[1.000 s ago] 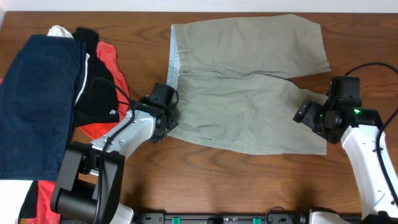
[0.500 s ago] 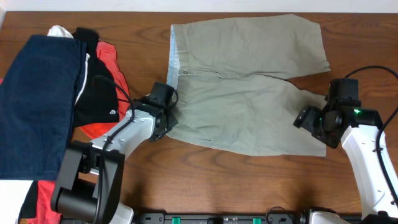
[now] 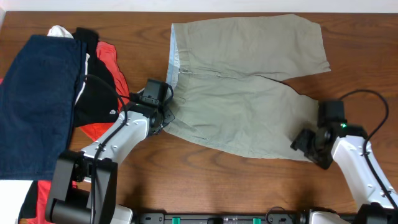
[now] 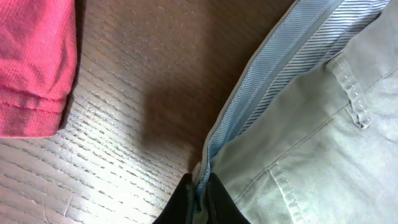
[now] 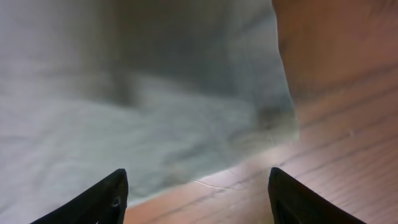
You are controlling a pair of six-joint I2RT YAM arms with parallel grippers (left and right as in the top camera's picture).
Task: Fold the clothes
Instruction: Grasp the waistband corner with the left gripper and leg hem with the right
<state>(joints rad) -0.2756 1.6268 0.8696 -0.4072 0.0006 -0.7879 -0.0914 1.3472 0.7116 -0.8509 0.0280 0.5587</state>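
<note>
The clothes, khaki-beige shorts [image 3: 242, 81] with a pale blue inner waistband, lie flat on the wooden table [image 3: 236, 180], waist to the left and legs to the right. My left gripper [image 3: 163, 118] is at the near left waist corner. In the left wrist view, this gripper [image 4: 200, 194] is shut on the striped blue waistband edge of the shorts [image 4: 311, 124]. My right gripper [image 3: 305, 146] is at the near leg's hem corner. The right wrist view shows it [image 5: 198, 186] open, hovering over the shorts' [image 5: 124, 93] hem edge and bare wood, with nothing between the fingers.
At the table's left lies a pile: a navy garment [image 3: 37, 99], a black one [image 3: 96, 99], an orange-red one [image 3: 102, 127] and something white [image 3: 59, 31]. The red fabric [image 4: 31, 62] lies close to the left gripper. Bare wood runs along the front edge.
My left gripper has shut on the waistband corner and drawn it slightly to the left, toward the pile. My right arm has moved toward the front edge, down to the near leg's hem corner.
</note>
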